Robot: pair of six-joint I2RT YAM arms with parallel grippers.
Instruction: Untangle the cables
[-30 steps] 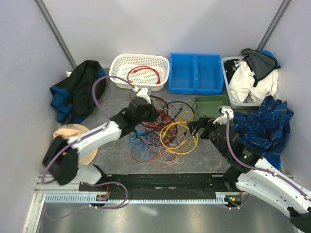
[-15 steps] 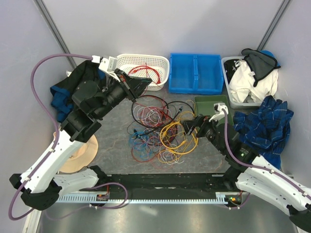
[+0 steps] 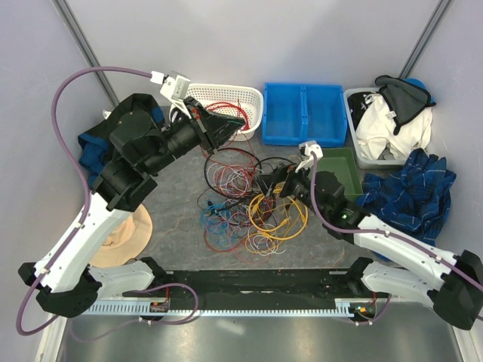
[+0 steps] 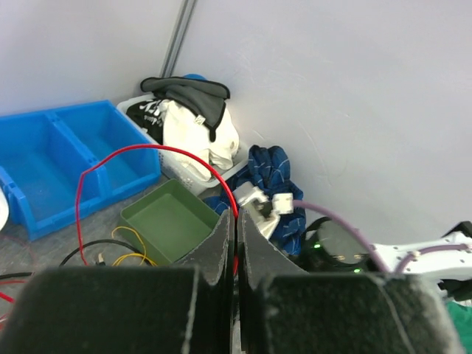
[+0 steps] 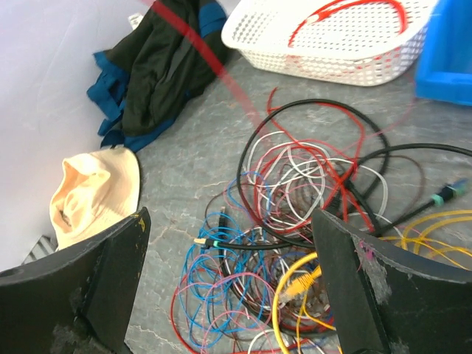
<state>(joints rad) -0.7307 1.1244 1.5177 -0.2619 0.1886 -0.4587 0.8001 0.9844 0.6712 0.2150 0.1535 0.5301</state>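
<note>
The left gripper (image 4: 236,221) is closed on a thin red cable (image 4: 147,146). Its two fingers stand pressed together, and the cable rises from between them in an arch. This gripper is lifted above the table (image 3: 177,211), just at the near side of the white basket (image 3: 226,92). In the right wrist view the red cable runs as a blurred line down toward the pile of cables (image 3: 249,207). The pile lies in the middle of the table, in front of the basket and the blue bin (image 3: 304,113). It has red, white, black, blue, purple and yellow loops lying one over another. The right gripper (image 5: 228,221) is wide open and holds nothing. It hangs above the right part of the pile, near the green tray (image 3: 343,160). A red coil (image 5: 318,12) lies inside the basket.
</note>
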